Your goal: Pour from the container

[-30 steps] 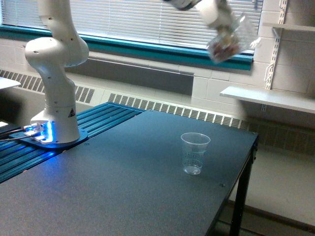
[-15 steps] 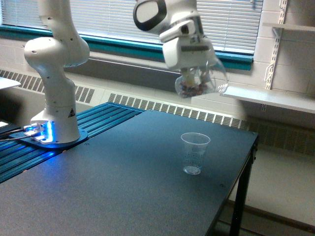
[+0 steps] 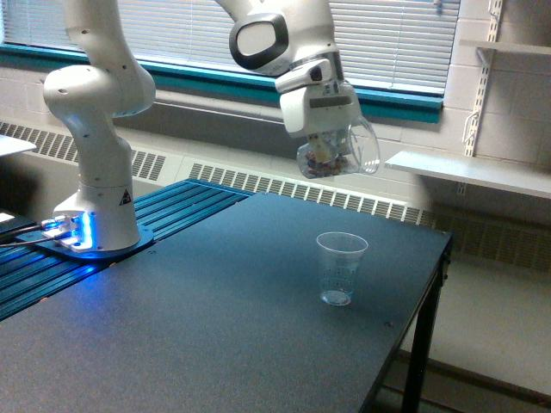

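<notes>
Gripper (image 3: 327,142) clamping the container (image 3: 331,155), tipped on its side and still holding its contents, hanging above the empty cup (image 3: 341,268); pouring not yet begun.

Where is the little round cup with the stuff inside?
In the exterior view, the round cup hangs in the robot's hand, up in the air above the ribbed plastic cup standing on the table.

The tool's (image 3: 331,142) fingers are hidden behind the cup (image 3: 337,153) – its contents too blurred to identify. The table (image 3: 215,344) runs off the bottom edge – the arm's upper links off the top.
</notes>
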### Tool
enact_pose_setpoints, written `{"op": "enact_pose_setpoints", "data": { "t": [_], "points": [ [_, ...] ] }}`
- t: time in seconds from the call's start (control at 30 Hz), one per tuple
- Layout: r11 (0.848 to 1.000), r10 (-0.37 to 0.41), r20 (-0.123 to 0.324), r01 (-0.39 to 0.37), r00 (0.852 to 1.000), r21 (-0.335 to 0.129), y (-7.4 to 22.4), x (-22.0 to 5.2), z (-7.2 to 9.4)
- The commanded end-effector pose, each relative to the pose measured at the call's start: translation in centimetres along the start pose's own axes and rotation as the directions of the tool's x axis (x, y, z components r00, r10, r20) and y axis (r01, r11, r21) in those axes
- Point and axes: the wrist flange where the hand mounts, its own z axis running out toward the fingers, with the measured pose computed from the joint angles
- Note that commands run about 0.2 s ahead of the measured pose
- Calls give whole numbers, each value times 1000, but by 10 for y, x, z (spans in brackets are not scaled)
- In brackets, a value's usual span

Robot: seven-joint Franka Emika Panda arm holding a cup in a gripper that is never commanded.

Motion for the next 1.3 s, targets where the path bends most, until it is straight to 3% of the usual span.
{"op": "enact_pose_setpoints", "data": {
  "t": [0.03,0.23,0.83,1.07,1.3],
  "points": [
    [997,70,48,-68,996,-28,20,-16,14],
    [992,122,88,-119,989,-34,34,-15,21],
    [976,158,182,-126,970,-177,69,-53,81],
    [977,148,186,-115,971,-181,66,-65,86],
    [983,123,172,-96,977,-154,50,-69,78]
  ]
}}
